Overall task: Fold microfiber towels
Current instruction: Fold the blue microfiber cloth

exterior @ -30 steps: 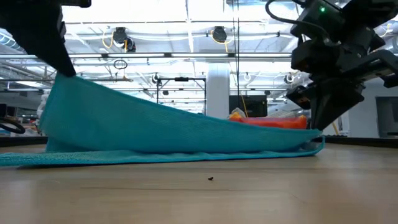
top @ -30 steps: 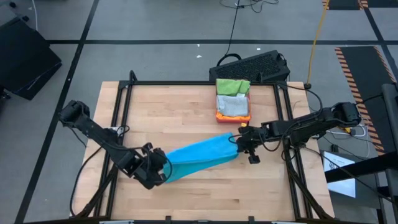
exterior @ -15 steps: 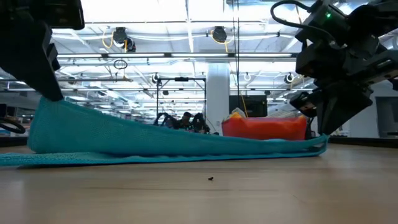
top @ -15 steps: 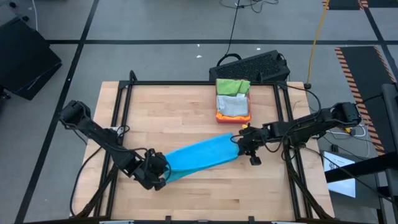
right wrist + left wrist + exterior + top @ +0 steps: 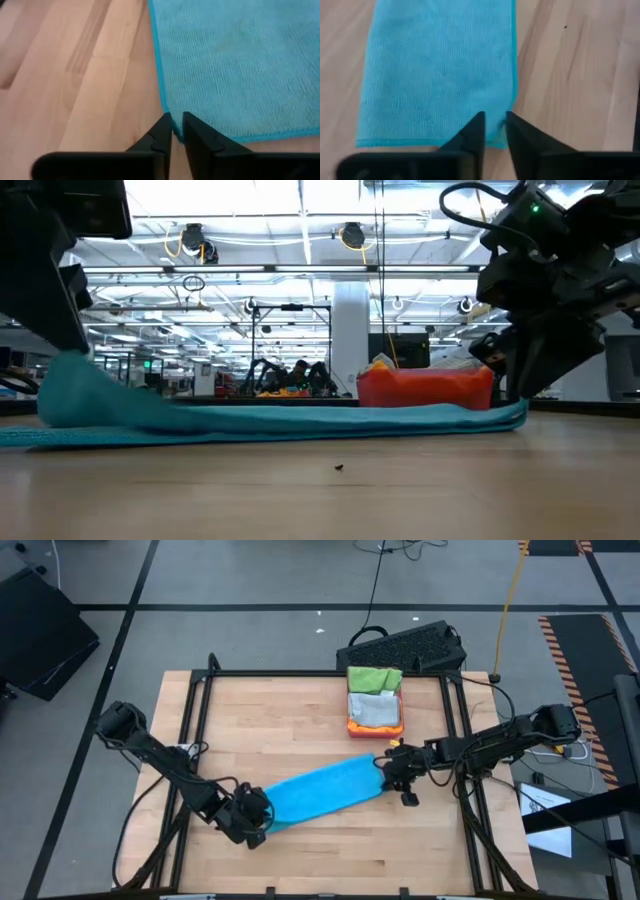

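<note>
A blue towel (image 5: pixel 322 790) lies nearly flat on the wooden desk (image 5: pixel 300 710), except for its raised left end, folded into a long strip that slants across the front middle part. The left tool (image 5: pixel 256 827) is low at the towel's left end, at its corner. Its two fingers (image 5: pixel 472 137) stand a little apart with the edge of the towel between them, and I cannot tell if they pinch the cloth. The right tool (image 5: pixel 384 764) is at the towel's right end. Its fingers (image 5: pixel 161 132) are also a little apart, right at that corner, and I cannot tell if they grip it. Behind the towel sits a red tray (image 5: pixel 375 726) with a green towel (image 5: pixel 374 678) and a grey towel (image 5: pixel 376 711) piled in it.
</note>
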